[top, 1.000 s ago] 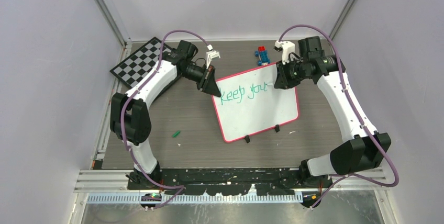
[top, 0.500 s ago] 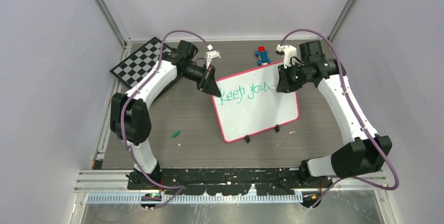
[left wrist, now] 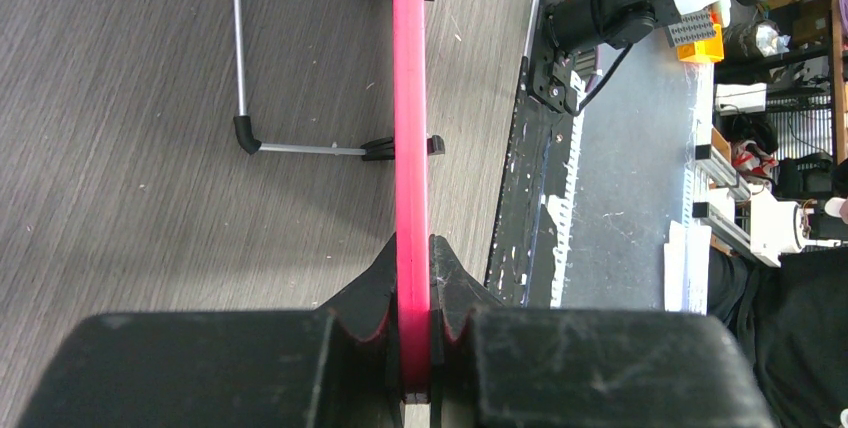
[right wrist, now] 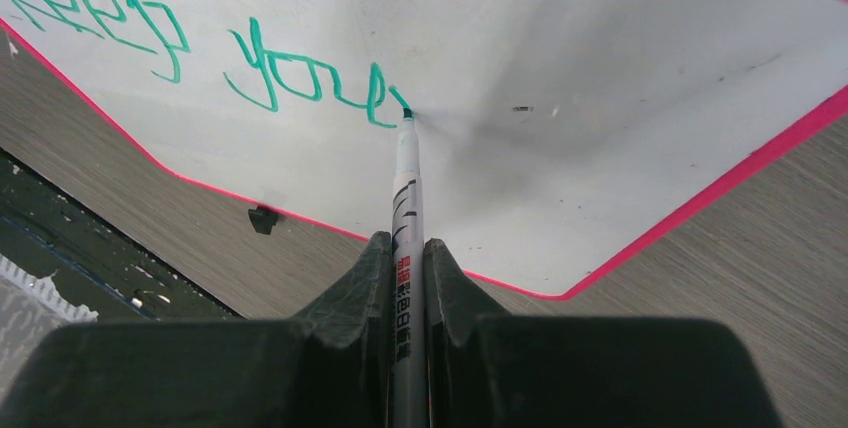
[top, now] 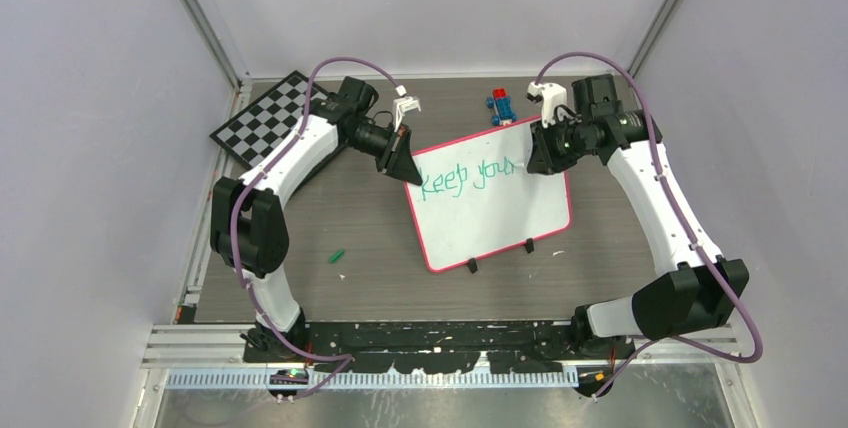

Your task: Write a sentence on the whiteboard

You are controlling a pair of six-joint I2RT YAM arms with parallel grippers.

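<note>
The whiteboard [top: 490,213] sits mid-frame in the overhead view, a glossy white panel with rounded corners and a thin red-pink rim, turned a bit so its top right corner points toward the back of the table [top: 330,208]. It's propped up off the wood, not lying flat: the left wrist view shows thin metal stand legs [left wrist: 240,48] behind it and the black feet [left wrist: 398,146] down on the table.

The sentence [top: 468,176] runs along the upper part in green marker and reads "Keep your", with the last letter right at the pen tip. Everything below that line is bare white.

The left gripper [top: 405,166] has its fingers clamped on the rim at the board's upper left corner, pink edge pinched right between them. The right gripper [right wrist: 407,248] is squeezed tight around a white marker [right wrist: 406,173], tip touching the board at the end of the word.

For room: open wood to the lower left of the board, with just a small green piece [top: 337,255] lying there well apart from it. A chessboard [top: 265,120] is up in the upper left corner, and a little blue-and-red toy [top: 502,106] sits just past the board's top edge. Grey walls close in on both sides.
</note>
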